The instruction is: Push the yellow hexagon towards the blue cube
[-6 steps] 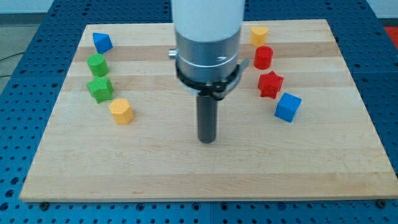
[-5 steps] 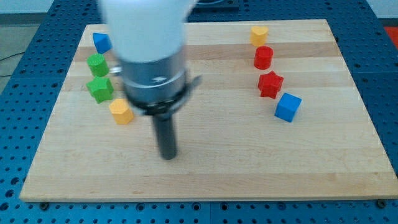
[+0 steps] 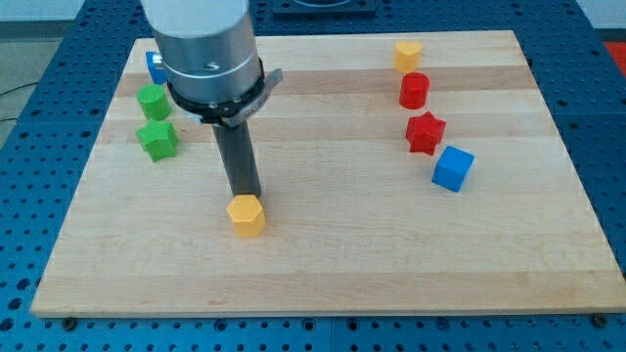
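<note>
Camera view shows a pale wooden board [image 3: 323,264] laid on a blue perforated table [image 3: 29,196]. No jaws are fitted to the arm; it ends in a plain dark rod [image 3: 238,156], so nothing is gripped.

My tip [image 3: 245,194] is seen just above the yellow hexagon [image 3: 246,216] in the picture, touching it or very nearly so; the exact contact cannot be told. The yellow hexagon is found left of the board's middle and toward the view's bottom, standing alone, well apart from every other block.

The blue cube [image 3: 453,168] is placed on the view's right, well apart from the yellow hexagon and a little higher in the picture. Just beside it, up and to the left, a red star [image 3: 425,133] is seen. Above that a red cylinder [image 3: 414,90] is set, and above that again a second yellow block [image 3: 408,55], near the board's top edge; its shape is not clearly made out.

On the view's left, a green star [image 3: 157,140] is seen near the board's left edge, with a green cylinder [image 3: 152,102] just above it. A second blue block [image 3: 155,66] is partly hidden behind the arm's grey collar [image 3: 210,68], so its shape cannot be told.
</note>
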